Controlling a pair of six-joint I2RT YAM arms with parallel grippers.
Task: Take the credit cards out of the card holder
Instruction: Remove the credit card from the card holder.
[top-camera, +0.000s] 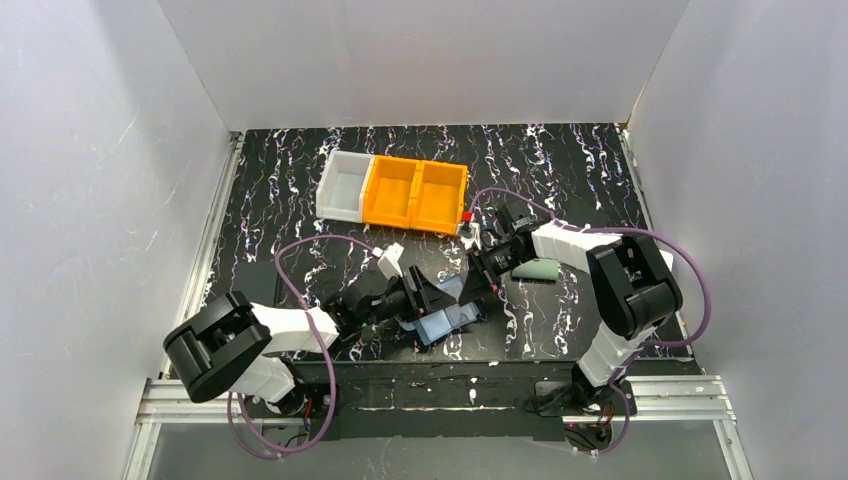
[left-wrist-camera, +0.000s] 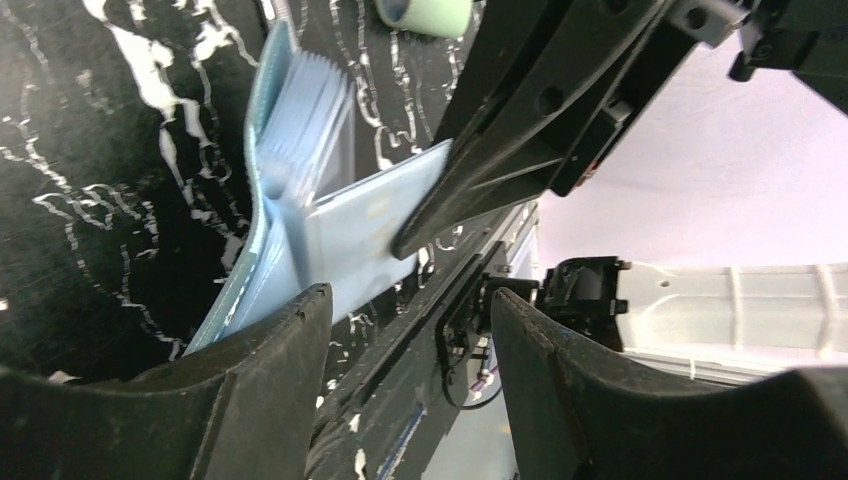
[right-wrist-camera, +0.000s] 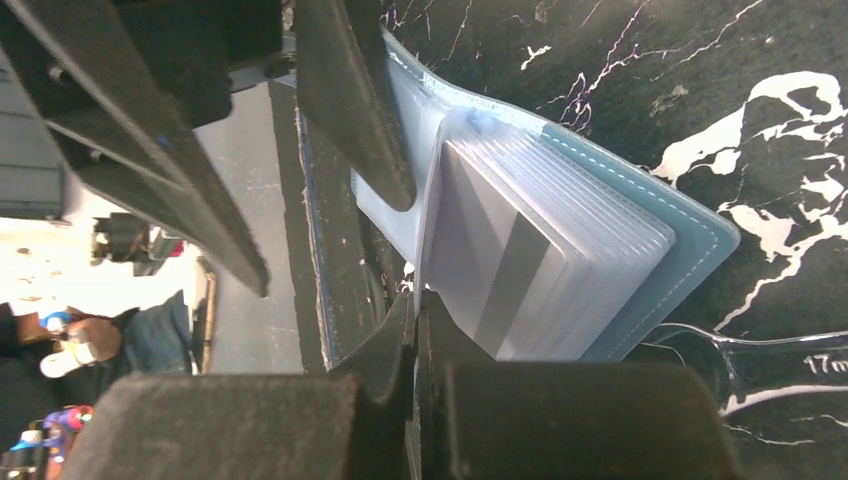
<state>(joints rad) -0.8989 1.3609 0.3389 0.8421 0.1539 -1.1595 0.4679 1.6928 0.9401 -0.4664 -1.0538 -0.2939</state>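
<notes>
The blue card holder (top-camera: 452, 318) lies open near the table's front edge, its clear pockets fanned out in the right wrist view (right-wrist-camera: 560, 250). Pale grey credit cards (right-wrist-camera: 480, 240) sit inside the pockets. My right gripper (right-wrist-camera: 417, 300) is shut on the thin outer edge of one pale pocket leaf (left-wrist-camera: 365, 230); I cannot tell whether a card is pinched with it. My left gripper (left-wrist-camera: 408, 300) is open. One of its fingers (right-wrist-camera: 350, 100) rests over the holder's inner cover, and the other stands clear of it. Both grippers meet over the holder in the top view, the left gripper (top-camera: 430, 295) and the right gripper (top-camera: 480, 282).
Two orange bins (top-camera: 415, 195) and a white bin (top-camera: 345, 187) stand at the back. A grey-green cylinder (top-camera: 540, 268) lies right of my right gripper and also shows in the left wrist view (left-wrist-camera: 420, 12). A clear printed strip (right-wrist-camera: 780, 365) lies beside the holder.
</notes>
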